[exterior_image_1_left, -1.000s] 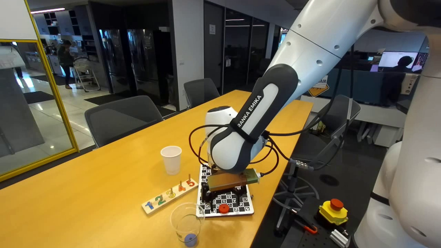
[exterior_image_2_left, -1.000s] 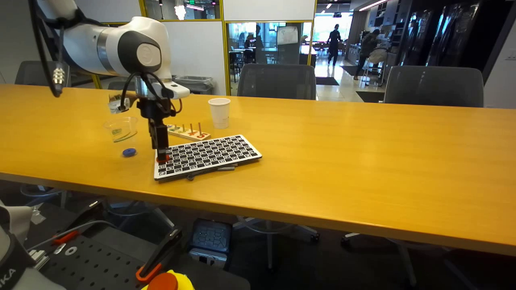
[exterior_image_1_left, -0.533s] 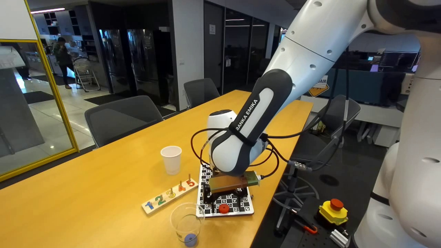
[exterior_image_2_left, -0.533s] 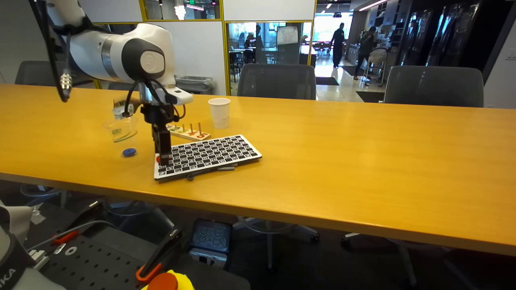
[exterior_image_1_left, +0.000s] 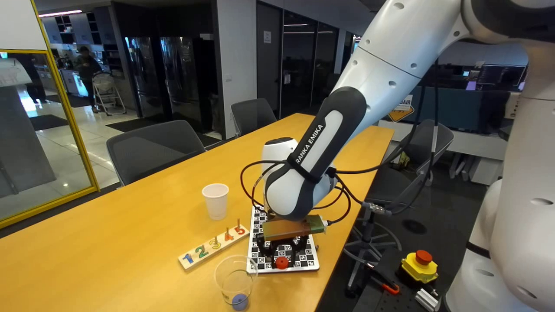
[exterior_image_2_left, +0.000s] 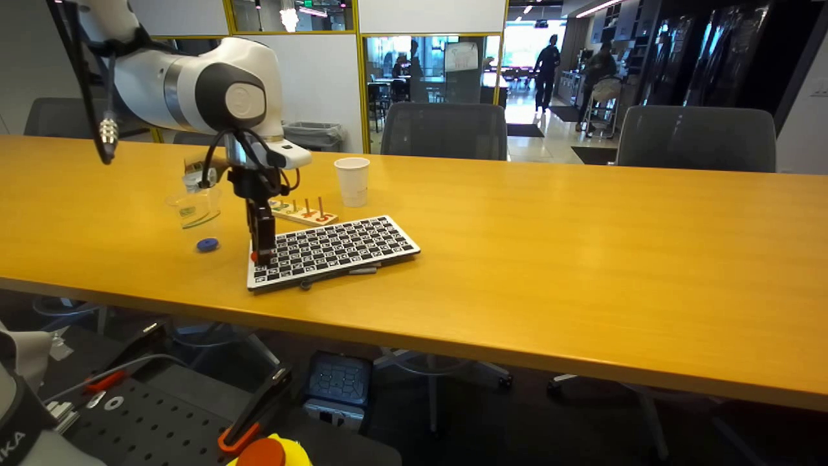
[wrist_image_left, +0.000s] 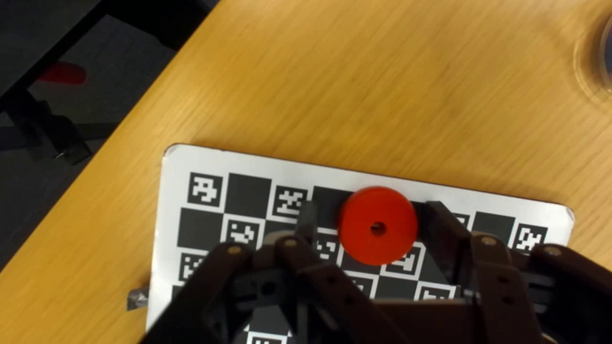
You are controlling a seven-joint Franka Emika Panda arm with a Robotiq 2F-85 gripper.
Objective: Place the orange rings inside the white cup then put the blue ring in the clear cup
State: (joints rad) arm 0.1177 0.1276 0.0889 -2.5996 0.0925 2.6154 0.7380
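Observation:
One orange ring lies flat on the checkered board, between the fingers of my gripper. The jaws are part-way together and still open: a gap shows left of the ring, while the right finger sits very close to its edge. The white cup stands upright on the table, and its inside is hidden. Nearer the table's front corner in an exterior view is the clear cup. At its bottom the blue ring shows through, seemingly inside. Both cups also appear in the other wide picture, the white cup farther back.
The checkered board lies close to the table edge. A wooden peg board numbered 1 to 5 sits between the cups and beside the checkered board. Chairs line the far side.
My gripper has come down slightly and shifted over the orange ring, and over the last half second its fingers have drawn closer together around it. The ring and cups have stayed put.

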